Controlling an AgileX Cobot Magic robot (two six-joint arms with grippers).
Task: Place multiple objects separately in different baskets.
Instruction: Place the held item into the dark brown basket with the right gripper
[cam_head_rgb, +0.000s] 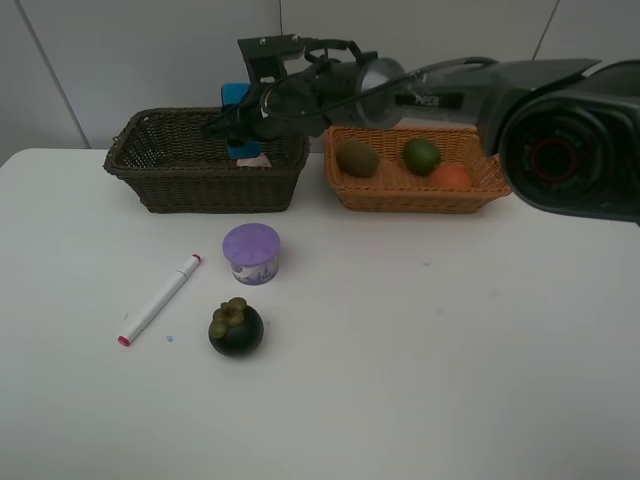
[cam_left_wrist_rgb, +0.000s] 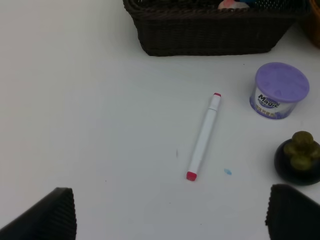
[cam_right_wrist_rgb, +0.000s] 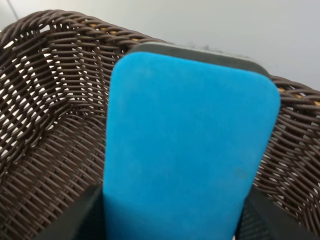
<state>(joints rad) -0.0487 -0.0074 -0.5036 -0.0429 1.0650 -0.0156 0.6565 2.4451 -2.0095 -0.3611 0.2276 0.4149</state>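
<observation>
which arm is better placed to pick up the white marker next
Left. The left gripper is open, facing the white red-capped marker, while the right gripper is shut on the blue flat block over the dark brown wicker basket.

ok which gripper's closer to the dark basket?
Right. The right gripper hangs over the dark basket, gripping the blue block. The left gripper is open over the table, the marker between it and the basket.

white table (cam_head_rgb: 450, 350) | dark basket (cam_head_rgb: 200, 192) | tan basket (cam_head_rgb: 420, 199) | marker (cam_head_rgb: 160, 298) | tub (cam_head_rgb: 251, 253) | mangosteen (cam_head_rgb: 236, 328)
</observation>
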